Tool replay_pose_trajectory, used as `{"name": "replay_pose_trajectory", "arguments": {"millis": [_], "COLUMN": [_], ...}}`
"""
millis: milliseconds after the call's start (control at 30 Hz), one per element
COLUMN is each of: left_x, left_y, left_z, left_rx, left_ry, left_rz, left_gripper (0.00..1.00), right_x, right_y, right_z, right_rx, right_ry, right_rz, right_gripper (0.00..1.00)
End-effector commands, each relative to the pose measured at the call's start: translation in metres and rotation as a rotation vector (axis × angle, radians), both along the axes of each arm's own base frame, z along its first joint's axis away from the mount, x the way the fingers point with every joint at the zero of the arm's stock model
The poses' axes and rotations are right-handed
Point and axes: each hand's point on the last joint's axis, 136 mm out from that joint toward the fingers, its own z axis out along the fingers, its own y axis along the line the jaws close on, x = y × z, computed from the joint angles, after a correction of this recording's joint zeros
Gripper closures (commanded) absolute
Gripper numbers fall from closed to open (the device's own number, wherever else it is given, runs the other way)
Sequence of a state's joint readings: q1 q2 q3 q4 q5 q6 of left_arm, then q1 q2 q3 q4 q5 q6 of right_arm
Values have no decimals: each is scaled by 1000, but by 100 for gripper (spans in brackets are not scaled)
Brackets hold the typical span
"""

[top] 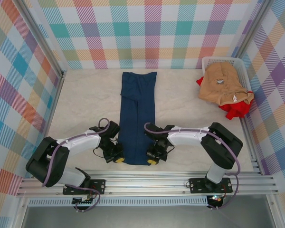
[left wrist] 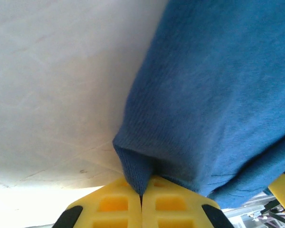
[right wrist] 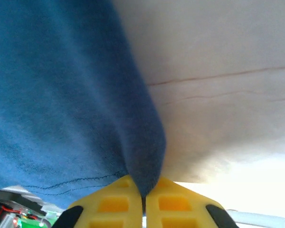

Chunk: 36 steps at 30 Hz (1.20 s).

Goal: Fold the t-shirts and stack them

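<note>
Top external: three t-shirts [top: 138, 118] (one basket [top: 223, 59])

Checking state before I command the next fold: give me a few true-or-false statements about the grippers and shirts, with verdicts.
1. The left gripper is shut on a near corner of the navy t-shirt. True.
2. The right gripper hangs open above the cloth. False: it is shut on the navy t-shirt's other near corner.
3. The tan t-shirt lies on top of the red t-shirt at the basket. True.
4. The navy t-shirt is spread flat with sleeves out. False: it is folded into a long narrow strip.
</note>
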<state>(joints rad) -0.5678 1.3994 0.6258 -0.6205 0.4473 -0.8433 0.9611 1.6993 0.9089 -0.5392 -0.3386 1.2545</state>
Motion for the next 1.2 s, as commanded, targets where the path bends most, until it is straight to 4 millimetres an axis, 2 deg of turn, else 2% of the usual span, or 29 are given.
{"name": "replay_pose_trajectory", "arguments": {"millis": [0, 133, 333, 400, 567, 767, 867, 1000, 1167], "left_x": [8, -11, -27, -28, -22, 4, 22, 58, 110], "left_y": [3, 19, 24, 25, 30, 25, 21, 15, 17], "left_z": [9, 24, 36, 41, 58, 79, 89, 102, 110], "left_rx": [26, 57, 48, 38, 37, 16, 23, 25, 71], "left_ry": [-73, -68, -29, -41, -132, -256, -301, -358, -402], "left_rz": [-51, -83, -100, -85, -40, 25, 46, 89, 151], "left_gripper": [100, 100, 100, 100, 100, 100, 100, 100, 100], "right_x": [-6, -19, -45, -46, -34, -8, 12, 51, 108], "right_y": [-10, -11, -1, -1, -7, -5, -6, -5, -7], "right_z": [-7, 6, 18, 23, 38, 53, 63, 81, 97], "right_rx": [-75, -62, -8, 3, 0, 49, 79, 117, 138], "right_ry": [-4, 3, 105, 106, 65, 32, 13, -36, -95], "right_rz": [4, 12, 44, 41, 13, -50, -100, -140, -167], "right_gripper": [100, 100, 100, 100, 100, 100, 100, 100, 100]}}
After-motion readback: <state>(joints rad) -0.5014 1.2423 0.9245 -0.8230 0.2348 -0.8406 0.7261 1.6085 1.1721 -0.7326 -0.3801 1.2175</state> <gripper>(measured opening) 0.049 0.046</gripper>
